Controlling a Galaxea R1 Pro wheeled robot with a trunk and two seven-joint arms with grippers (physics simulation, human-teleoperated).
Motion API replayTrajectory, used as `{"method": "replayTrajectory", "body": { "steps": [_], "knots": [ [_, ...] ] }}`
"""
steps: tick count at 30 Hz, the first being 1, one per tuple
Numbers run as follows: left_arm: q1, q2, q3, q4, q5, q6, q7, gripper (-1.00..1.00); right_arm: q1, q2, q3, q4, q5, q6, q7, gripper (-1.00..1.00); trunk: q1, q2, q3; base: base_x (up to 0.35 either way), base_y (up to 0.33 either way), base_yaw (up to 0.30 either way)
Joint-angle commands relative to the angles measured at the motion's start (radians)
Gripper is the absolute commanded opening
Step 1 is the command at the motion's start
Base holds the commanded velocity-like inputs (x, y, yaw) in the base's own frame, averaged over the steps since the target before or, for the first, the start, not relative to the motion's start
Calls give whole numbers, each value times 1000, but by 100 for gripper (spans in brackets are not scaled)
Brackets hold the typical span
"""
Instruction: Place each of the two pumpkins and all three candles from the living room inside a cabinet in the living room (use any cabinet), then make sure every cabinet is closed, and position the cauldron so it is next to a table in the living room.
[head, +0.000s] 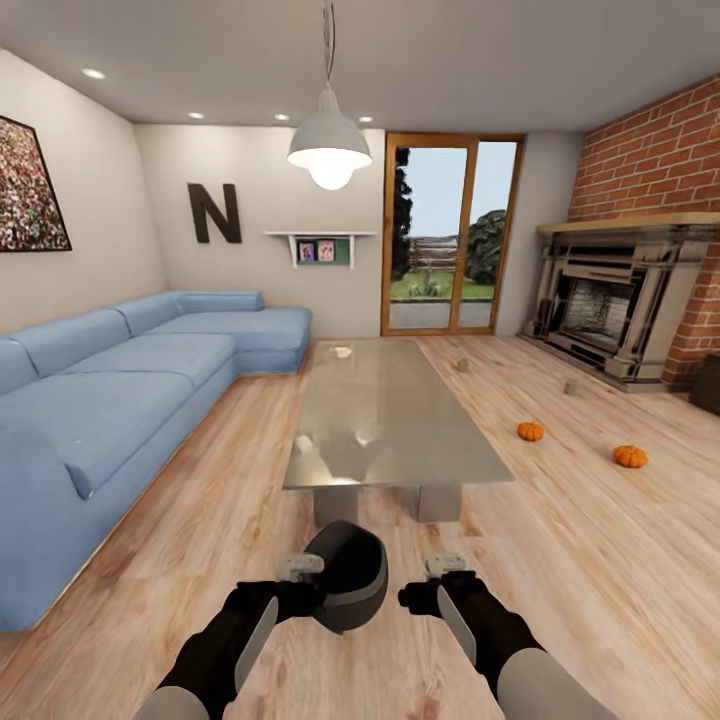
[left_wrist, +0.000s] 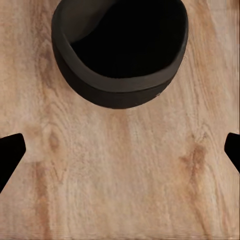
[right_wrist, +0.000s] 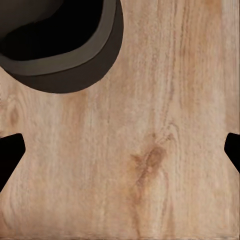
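The black round cauldron (head: 348, 578) stands on the wood floor just in front of the near end of the glass-topped table (head: 385, 415). My left gripper (head: 298, 592) hangs open beside the cauldron's left side, and its wrist view looks down on the cauldron (left_wrist: 120, 52) ahead of its fingers. My right gripper (head: 437, 592) is open over bare floor to the cauldron's right; the cauldron's rim (right_wrist: 60, 55) edges into its wrist view. Two orange pumpkins (head: 531, 431) (head: 630, 456) lie on the floor right of the table. Two small candles (head: 463, 366) (head: 572, 386) stand farther back.
A blue corner sofa (head: 120, 390) runs along the left wall. A stone fireplace (head: 610, 305) sits against the brick wall at right, with a dark brown low unit (head: 708, 385) cut off by the right edge. A glass door (head: 450, 235) is at the back.
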Motion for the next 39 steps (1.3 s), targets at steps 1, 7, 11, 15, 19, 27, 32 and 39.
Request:
{"method": "replayTrajectory", "body": {
  "steps": [1, 7, 11, 15, 19, 27, 32, 39],
  "knots": [
    [0, 0, -1, -2, 10, 5, 3, 100, -1, -1, 4, -1, -10, 4, 1, 100, -1, 0, 0, -331, 0, -209],
    [0, 1, -1, -2, 10, 5, 3, 100, -1, -1, 3, -1, -10, 4, 39, 100, -1, 0, 7, -331, -6, -210],
    [0, 1, -1, -2, 10, 4, 4, 100, -1, -1, 3, -1, -10, 4, 45, 100, -1, 0, 12, -314, -104, -211],
    [0, 2, -1, -2, 9, 4, 6, 100, -1, -1, 3, -1, -10, 4, 46, 100, -1, 0, 16, -290, -169, -211],
    [0, 2, -1, -2, 9, 4, 6, 100, -1, -1, 3, -1, -10, 4, 46, 100, -1, 0, 21, -210, -240, -211],
    [0, 3, -2, -2, 7, 2, 6, 100, -1, -1, 3, -1, -10, 4, 46, 100, -1, 0, 30, -39, -296, -211],
    [0, 4, -4, -2, 6, 2, 8, 100, -1, -1, 3, -1, -10, 4, 47, 100, -1, 0, 36, 98, -309, -211],
    [0, 5, -6, -1, 2, 2, 8, 100, -1, -1, 3, -1, -10, 4, 46, 100, -1, 0, 44, 150, -306, -211]
  ]
}}
